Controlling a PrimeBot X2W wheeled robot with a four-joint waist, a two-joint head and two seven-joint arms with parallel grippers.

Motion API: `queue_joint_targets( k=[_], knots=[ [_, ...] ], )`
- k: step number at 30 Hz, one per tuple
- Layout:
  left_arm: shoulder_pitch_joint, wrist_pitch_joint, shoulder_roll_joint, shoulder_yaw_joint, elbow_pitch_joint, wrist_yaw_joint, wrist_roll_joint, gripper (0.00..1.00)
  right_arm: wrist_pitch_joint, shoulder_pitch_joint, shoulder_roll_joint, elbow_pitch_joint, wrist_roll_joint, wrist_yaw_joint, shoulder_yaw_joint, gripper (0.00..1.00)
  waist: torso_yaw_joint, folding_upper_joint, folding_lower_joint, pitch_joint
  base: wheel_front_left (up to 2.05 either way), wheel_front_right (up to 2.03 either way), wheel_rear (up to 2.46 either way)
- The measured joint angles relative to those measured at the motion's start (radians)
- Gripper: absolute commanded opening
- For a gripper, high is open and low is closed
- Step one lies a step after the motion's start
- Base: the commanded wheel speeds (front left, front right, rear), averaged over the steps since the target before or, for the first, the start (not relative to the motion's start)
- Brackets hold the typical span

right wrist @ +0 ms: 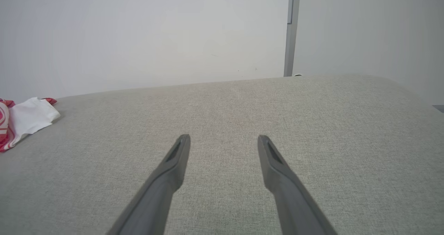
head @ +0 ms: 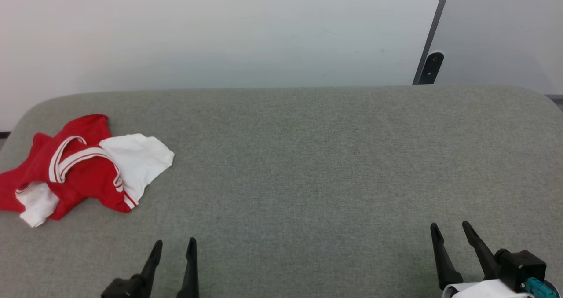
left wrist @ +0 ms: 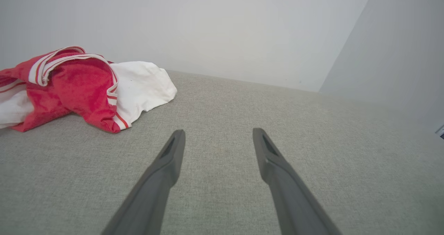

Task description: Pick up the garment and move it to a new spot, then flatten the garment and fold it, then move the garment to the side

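garment [head: 83, 170]: bunched, with its inner folds hidden; cut by the left edge in each view.
left gripper [head: 175, 240]: body cut off by the head view's bottom edge.
right gripper [head: 449, 223]: wrist cut off at the bottom corner.
table [head: 308, 157]: near side and right end run out of frame.
dark fitting [head: 431, 68]: too small to identify.

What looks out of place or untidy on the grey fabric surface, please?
The red jersey T-shirt with white sleeves lies crumpled at the left edge of the grey fabric surface; nothing else looks odd.
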Motion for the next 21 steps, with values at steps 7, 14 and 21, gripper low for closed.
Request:
queue_joint_targets(
  k=[7, 14, 21],
  knots=[
    [0.007, -0.013, -0.005, 0.009, 0.005, -0.004, 0.038, 1.0, -0.021, 0.012, 0.007, -0.001, -0.044, 0.0, -0.008, 1.0, 0.0, 0.0, 0.0001, -0.003, 0.0, 0.0, 0.0],
    [0.015, -0.028, -0.01, 0.015, 0.006, -0.01, 0.088, 1.0, -0.04, 0.017, 0.014, -0.003, -0.093, 0.0, -0.01, 1.0, 0.0, 0.0, 0.0, -0.001, 0.0, 0.0, 0.0],
    [0.02, -0.039, -0.014, 0.021, 0.007, -0.018, 0.131, 1.0, -0.057, 0.02, 0.019, -0.006, -0.133, 0.0, -0.022, 1.0, -0.001, 0.0, 0.0, -0.003, 0.0, 0.0, 0.0]
  ],
)
